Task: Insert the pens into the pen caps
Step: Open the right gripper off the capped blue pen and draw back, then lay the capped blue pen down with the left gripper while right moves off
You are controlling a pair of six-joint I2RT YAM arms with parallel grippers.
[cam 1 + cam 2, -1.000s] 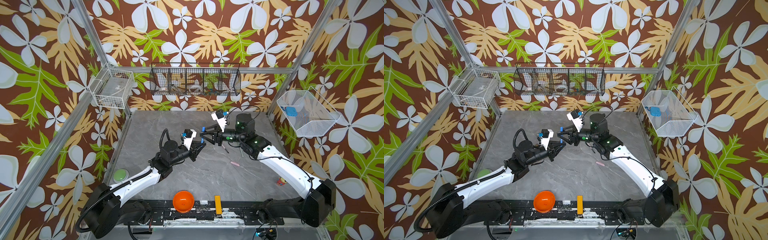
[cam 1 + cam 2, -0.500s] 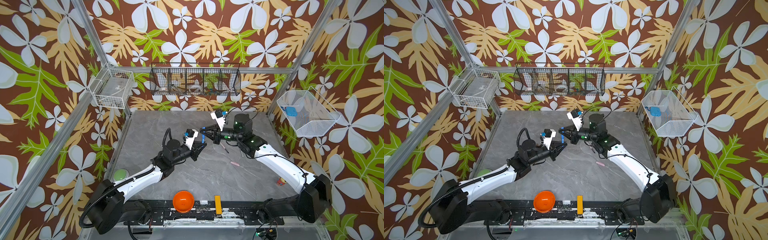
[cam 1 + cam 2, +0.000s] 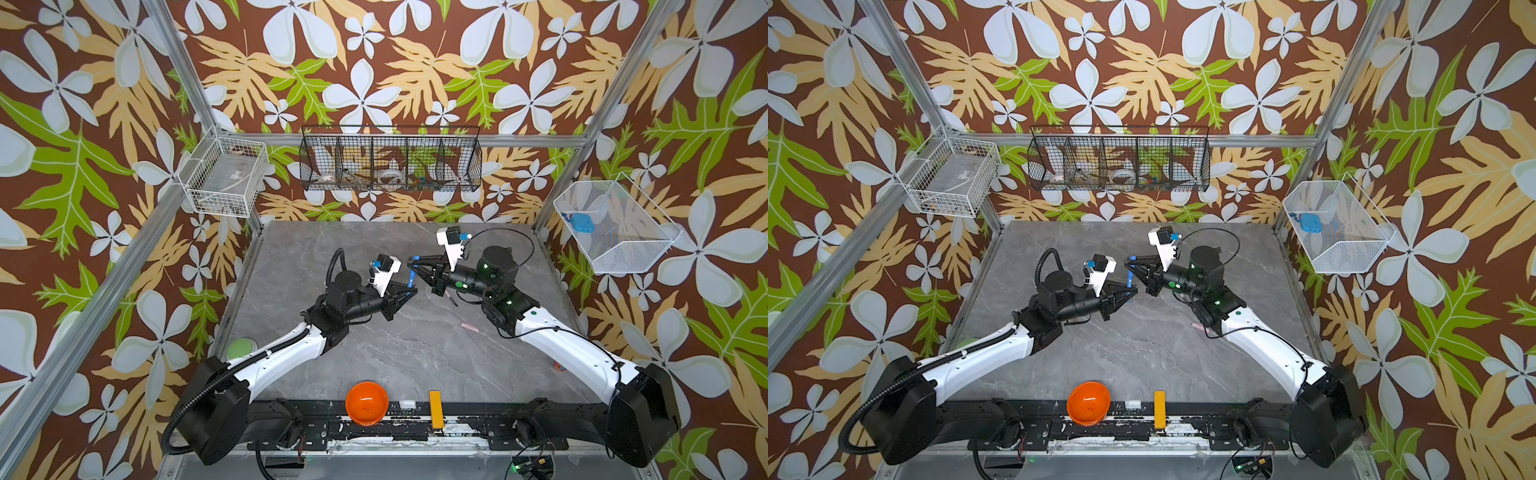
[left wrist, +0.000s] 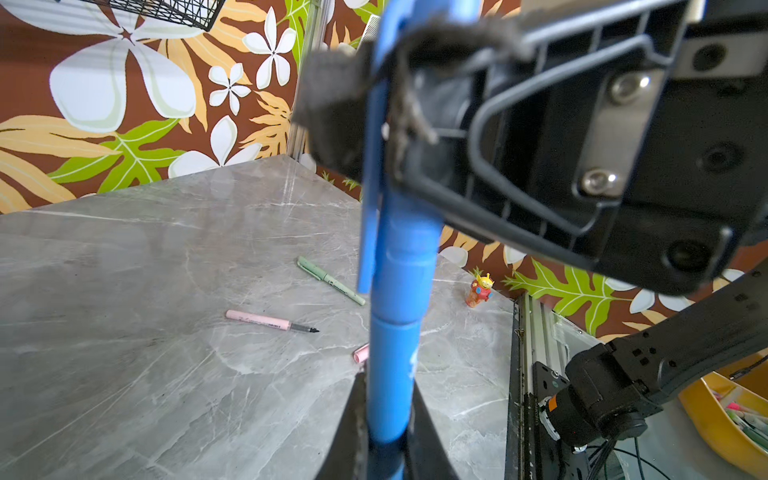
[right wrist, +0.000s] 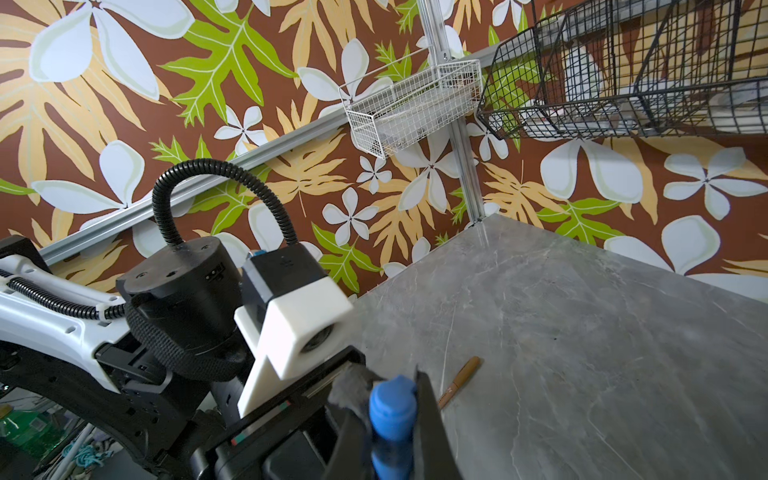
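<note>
My left arm is stretching from the front-left corner toward mid-table, forearm low and wrist nearly level. The left gripper (image 3: 409,291) is pointing right and clamping the barrel of the blue pen (image 4: 390,374). My right arm is reaching in from the front-right corner, elbow bent and wrist turned back toward the left. The right gripper (image 3: 413,268) is closing its pads on the blue cap (image 4: 405,249), which is sitting over the pen's upper end. How deep it is seated I cannot tell. The 2 grippers are meeting tip to tip above the grey table (image 3: 374,353).

Lying on the table are the pink pen (image 4: 266,321) with its tip bare, the pale green pen (image 4: 330,280), the pink cap (image 3: 469,328) and the brown pen (image 5: 459,382).

Against the frame 1 second earlier, both arms are keeping almost the same pose, and the pink cap is lying in the same spot.
</note>
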